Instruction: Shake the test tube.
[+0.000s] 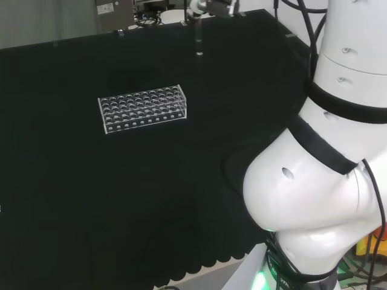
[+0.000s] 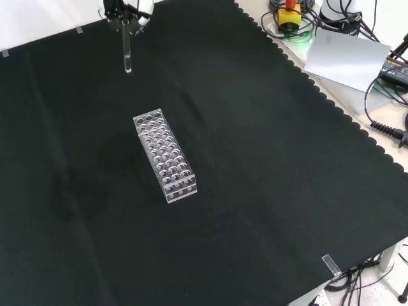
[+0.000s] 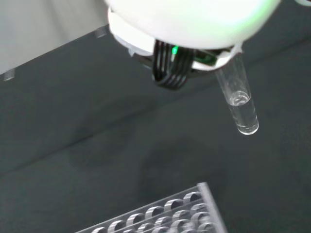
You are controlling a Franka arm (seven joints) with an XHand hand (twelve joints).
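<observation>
- One clear test tube hangs upright from the hand, lifted well clear of the black cloth; in the front view it sits beyond the far short end of the rack, a little to the left of that end.
- The hand's fingers are closed around the tube's upper end, pinching it, while the rounded bottom points down with nothing touching it.
- In the head view the tube shows as a thin vertical line under the hand, farther off than the rack and to the right of it, near the cloth's far edge.
- In the wrist view the tube juts out from under the blurred white part of the hand, beside a bundle of black cables. A small amount of clear liquid seems to sit in its lower part.
- The rack is clear plastic with many rows of round holes; it lies flat on the cloth, apart from the tube. One corner of it appears in the wrist view.
</observation>
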